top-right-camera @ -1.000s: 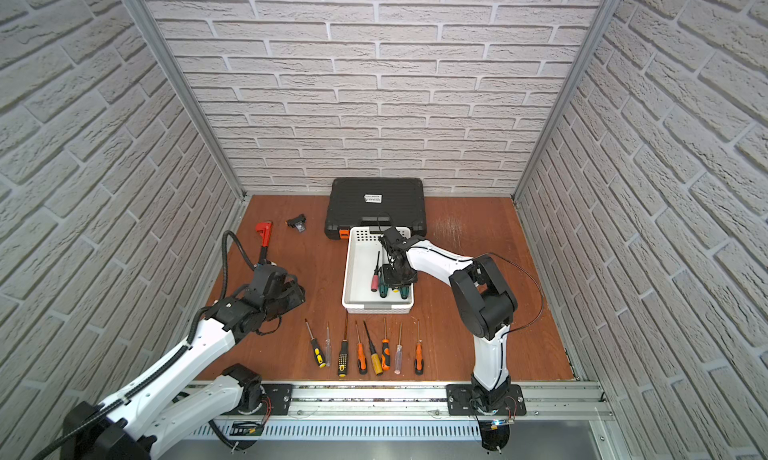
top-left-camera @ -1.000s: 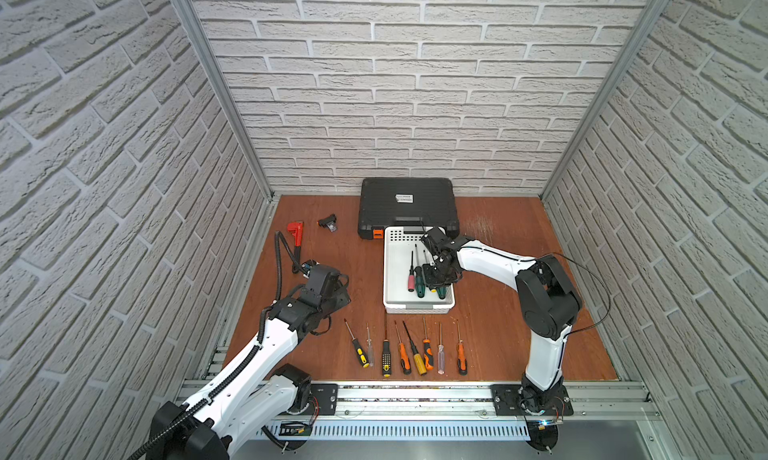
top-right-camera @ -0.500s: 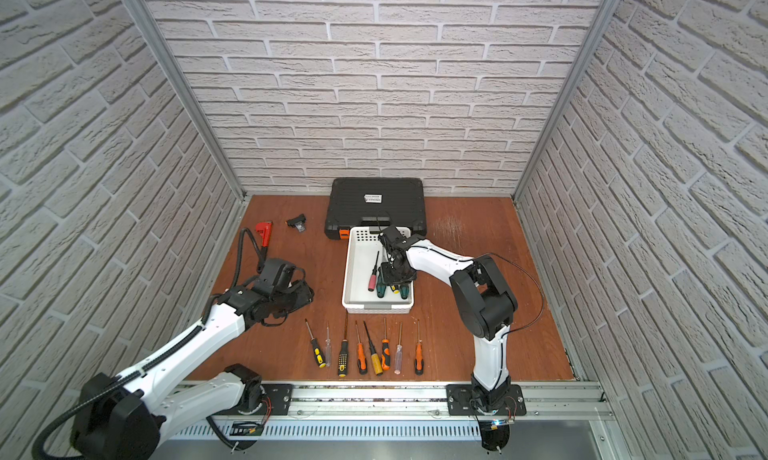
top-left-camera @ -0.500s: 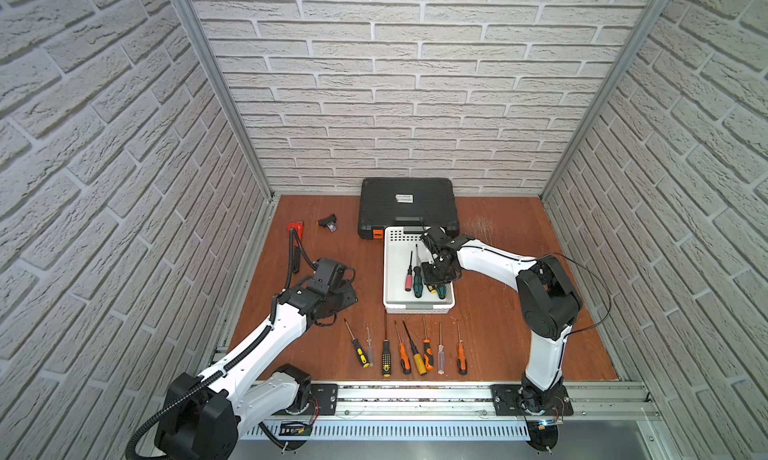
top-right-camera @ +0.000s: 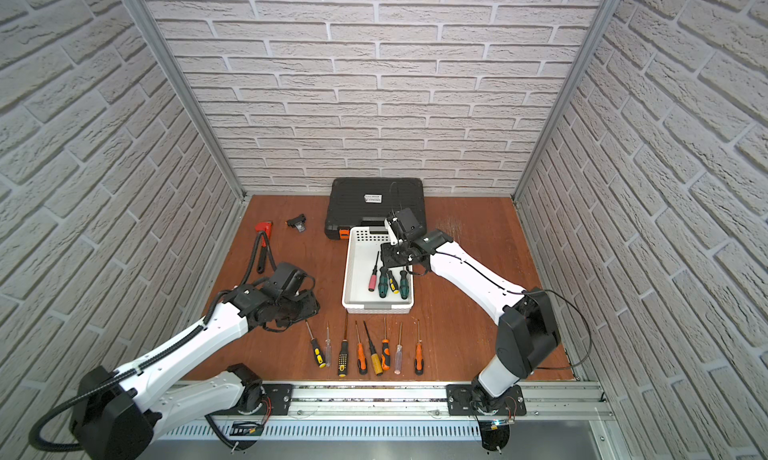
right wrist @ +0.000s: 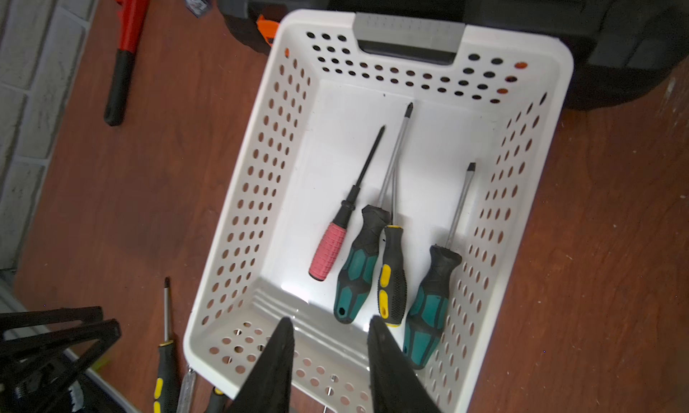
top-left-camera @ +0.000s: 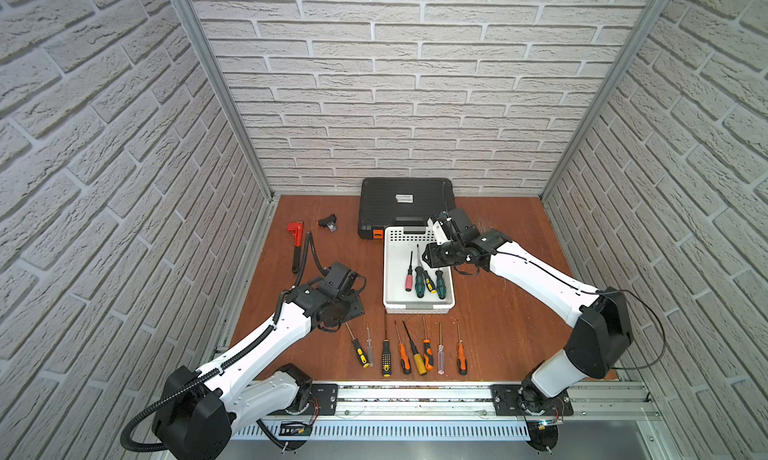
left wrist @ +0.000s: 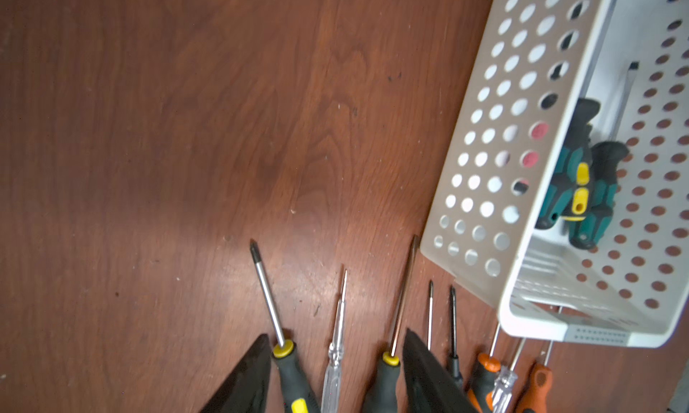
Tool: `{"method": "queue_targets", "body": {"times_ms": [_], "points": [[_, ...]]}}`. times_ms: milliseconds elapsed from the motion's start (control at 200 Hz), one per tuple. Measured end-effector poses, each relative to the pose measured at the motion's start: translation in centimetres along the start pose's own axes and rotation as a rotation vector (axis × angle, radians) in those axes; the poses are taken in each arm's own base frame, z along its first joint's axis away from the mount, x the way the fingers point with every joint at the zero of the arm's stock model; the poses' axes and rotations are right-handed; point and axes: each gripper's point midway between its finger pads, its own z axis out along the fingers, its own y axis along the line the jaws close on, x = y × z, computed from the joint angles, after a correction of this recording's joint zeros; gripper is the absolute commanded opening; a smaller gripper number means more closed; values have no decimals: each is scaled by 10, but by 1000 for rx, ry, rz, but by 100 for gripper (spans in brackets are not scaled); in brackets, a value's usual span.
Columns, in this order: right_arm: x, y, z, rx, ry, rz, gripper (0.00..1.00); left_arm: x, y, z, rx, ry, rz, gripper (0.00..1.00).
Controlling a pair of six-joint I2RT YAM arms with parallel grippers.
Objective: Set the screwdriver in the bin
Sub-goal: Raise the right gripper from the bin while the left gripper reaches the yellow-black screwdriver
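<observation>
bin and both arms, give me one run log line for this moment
bin: four screwdrivers inside | right end effector: open, empty, above bin | left end effector: open, empty, near loose screwdriver row

Both top views gaze down steeply from high at the front, whole table (top-left-camera: 498, 333) in frame, while each wrist camera hovers close, and all four share the white bin (top-right-camera: 376, 308), mid-frame from above but cut off at the left wrist camera's right edge.
</observation>
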Motion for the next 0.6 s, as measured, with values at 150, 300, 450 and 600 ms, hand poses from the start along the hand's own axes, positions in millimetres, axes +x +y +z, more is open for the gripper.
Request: {"method": "queue_targets", "body": {"times_ms": [150,300,450,600], "points": [[12,5,2,-34,3,-10,34,30,-6,1,-23,60,34,57],[37,-5,7,-30,23,8,34,62,-3,16,-48,126,42,57],[42,-6,0,-37,9,16,34,82,5,30,-112,181,32,56],[36,-3,-1,-52,-15,14,34,93,7,38,-157,204,14,56]]}}
